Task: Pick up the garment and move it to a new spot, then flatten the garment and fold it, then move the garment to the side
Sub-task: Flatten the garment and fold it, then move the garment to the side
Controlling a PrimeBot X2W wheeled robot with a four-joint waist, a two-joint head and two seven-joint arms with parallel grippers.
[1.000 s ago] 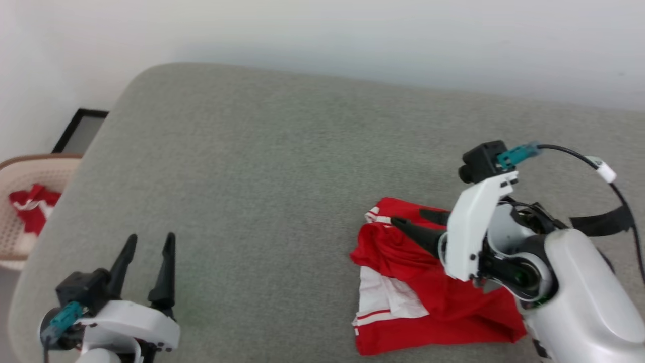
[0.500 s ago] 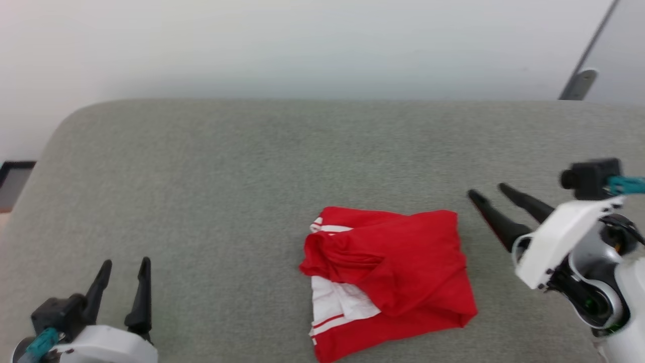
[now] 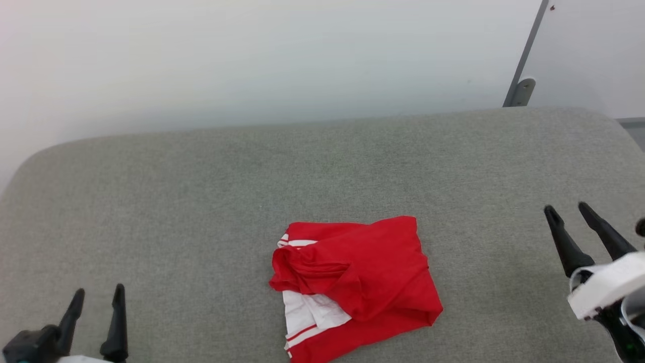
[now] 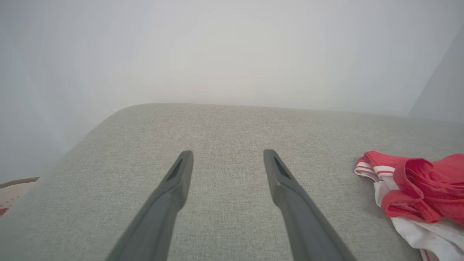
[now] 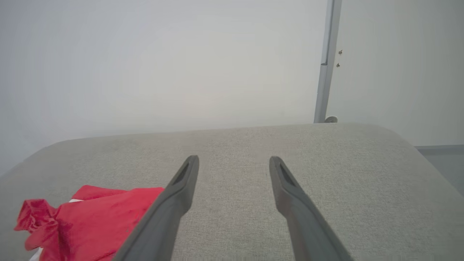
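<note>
The garment (image 3: 358, 282) is a bright red shirt with a white sleeve and striped trim, lying folded into a rough square on the grey cushion (image 3: 201, 201), a little right of middle and near the front. It also shows at the right edge of the left wrist view as the garment (image 4: 417, 188), and at the lower left of the right wrist view as the garment (image 5: 90, 221). My left gripper (image 3: 98, 295) stands open at the lower left, well away from it. At the lower right my right gripper (image 3: 567, 209) is open too, clear of the cloth, holding nothing.
A pale wall runs behind the cushion, with a grey metal post (image 3: 521, 75) at the back right. The cushion's rounded corners fall away at the far left and far right. A basket rim (image 4: 14, 183) peeks in at the left wrist view's left edge.
The head camera has swung right, so the scene shifted left. My right gripper left the garment's top and drew back to the right; the garment lies free. The left arm kept its pose.
</note>
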